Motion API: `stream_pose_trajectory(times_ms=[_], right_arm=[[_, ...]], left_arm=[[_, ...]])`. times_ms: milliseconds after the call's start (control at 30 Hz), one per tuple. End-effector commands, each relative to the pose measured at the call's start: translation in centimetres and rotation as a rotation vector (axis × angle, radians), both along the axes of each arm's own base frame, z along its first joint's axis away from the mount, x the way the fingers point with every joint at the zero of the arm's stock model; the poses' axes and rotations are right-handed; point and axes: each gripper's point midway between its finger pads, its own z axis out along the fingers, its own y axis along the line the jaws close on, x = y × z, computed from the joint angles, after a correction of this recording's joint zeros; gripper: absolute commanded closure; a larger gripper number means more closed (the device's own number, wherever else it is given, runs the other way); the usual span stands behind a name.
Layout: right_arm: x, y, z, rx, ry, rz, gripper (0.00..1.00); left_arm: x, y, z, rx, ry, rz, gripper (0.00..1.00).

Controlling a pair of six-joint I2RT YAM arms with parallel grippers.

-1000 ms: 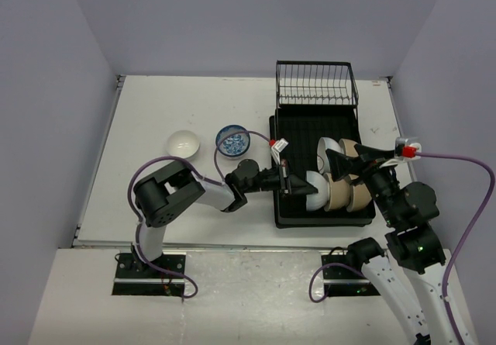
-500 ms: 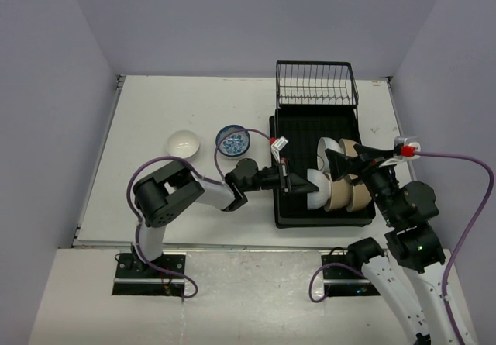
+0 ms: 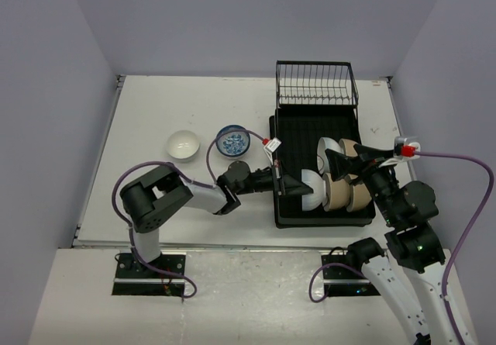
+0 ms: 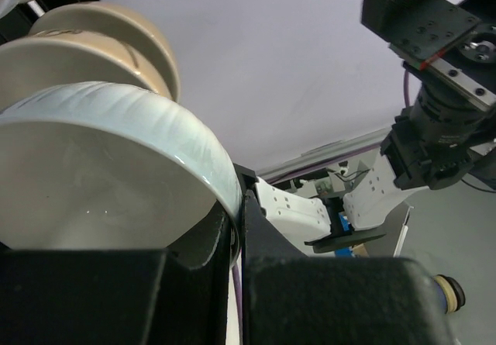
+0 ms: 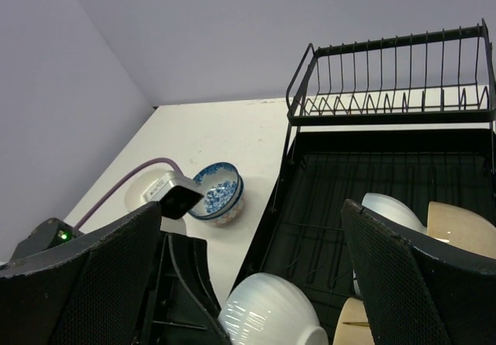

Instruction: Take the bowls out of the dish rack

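At centre frame, the left tool (image 3: 298, 185) grips the rim of a white bowl (image 3: 313, 191) inside the dish rack (image 3: 291, 137). Next, I judge, it must carry it left onto the surface (image 3: 170, 105). The right tool (image 3: 342, 159) hangs open, empty.

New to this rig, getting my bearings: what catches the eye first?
The left pincer is clamped on a white bowl's rim at the dish rack's near-left side. Beside it the right pincer hangs wide open over the tan bowls. A blue-patterned bowl and a plain white one sit on the table, left of the rack.
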Motion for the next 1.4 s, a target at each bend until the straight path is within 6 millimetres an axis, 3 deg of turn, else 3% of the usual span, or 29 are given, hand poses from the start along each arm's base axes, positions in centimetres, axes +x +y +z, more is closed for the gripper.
stream_pose_trajectory(times_ms=[0,267,367,400,467,500,567,600,667,700,733,800,833,867,933,967,1033,1067,1100,1167,1333,1367], right_arm=[[-0.1,0.3,0.9,-0.008,-0.025,0.02,0.01],[-0.1,0.3,0.9,-0.009,-0.025,0.022,0.01],[-0.2,0.3,0.9,-0.01,-0.026,0.02,0.01],[-0.2,0.3,1.0,-0.009,-0.027,0.02,0.01],[-0.1,0.3,1.0,-0.008,-0.026,0.019,0.01],[-0.1,0.3,1.0,-0.008,-0.026,0.019,0.01],[-0.1,0.2,0.9,-0.008,-0.025,0.017,0.01],[-0.1,0.2,0.9,-0.01,-0.025,0.017,0.01],[-0.1,0.2,1.0,-0.007,-0.028,0.016,0.01],[-0.1,0.2,1.0,-0.007,-0.029,0.017,0.01],[-0.1,0.3,1.1,-0.005,-0.029,0.019,0.01],[-0.1,0.3,1.0,-0.006,-0.027,0.021,0.01],[-0.1,0.4,1.0,-0.005,-0.027,0.025,0.01],[-0.1,0.5,1.0,-0.004,-0.026,0.027,0.01],[0.1,0.7,0.8,-0.006,-0.019,0.038,0.01],[0.1,0.7,0.8,-0.006,-0.018,0.039,0.01],[0.1,0.8,0.7,-0.006,-0.016,0.043,0.01],[0.1,0.8,0.6,-0.007,-0.013,0.044,0.01],[0.1,0.9,0.7,-0.005,-0.014,0.047,0.01],[0.1,1.0,0.7,-0.005,-0.015,0.055,0.01],[0.3,1.3,0.4,-0.01,-0.003,0.067,0.01],[0.2,1.3,0.5,-0.011,-0.005,0.069,0.01]], left_arm=[[-3.2,5.0,14.8,-0.529,-0.424,0.031,1.0],[-3.0,5.2,16.9,-0.427,-0.577,0.101,1.0],[-0.6,5.2,17.4,-0.24,-0.636,0.238,1.0],[1.3,5.7,16.4,-0.094,-0.591,0.327,1.0],[3.2,7.4,18.6,0.013,-0.664,0.46,1.0],[5.4,8.6,16.5,0.175,-0.618,0.558,1.0],[7.6,11.0,17.1,0.29,-0.614,0.685,1.0],[9.2,13.4,15.3,0.432,-0.566,0.781,1.0],[11.7,17.0,15.3,0.526,-0.509,0.899,1.0],[12.6,19.1,12.8,0.653,-0.462,0.927,1.0],[14.5,21.9,12.2,0.708,-0.398,1.003,1.0],[15.8,25.1,9.1,0.88,-0.336,1.039,1.0],[17.1,27.4,9.2,0.942,-0.314,1.095,1.0],[18.0,28.3,7.6,1.033,-0.294,1.101,1.0],[19.1,31.4,6.4,1.2,-0.247,1.112,1.0],[19.8,31.6,4.7,1.271,-0.23,1.077,1.0],[20.4,33.1,3.8,1.359,-0.196,1.04,1.0],[20.6,33.6,2.0,1.428,-0.163,0.995,1.0],[21.1,33.8,2.0,1.436,-0.152,0.986,1.0],[21.9,34.8,0.0,1.491,-0.109,0.931,1.0],[23.1,34.0,-1.2,1.508,-0.099,0.841,1.0],[23.2,34.6,-0.5,1.544,-0.096,0.848,1.0]])
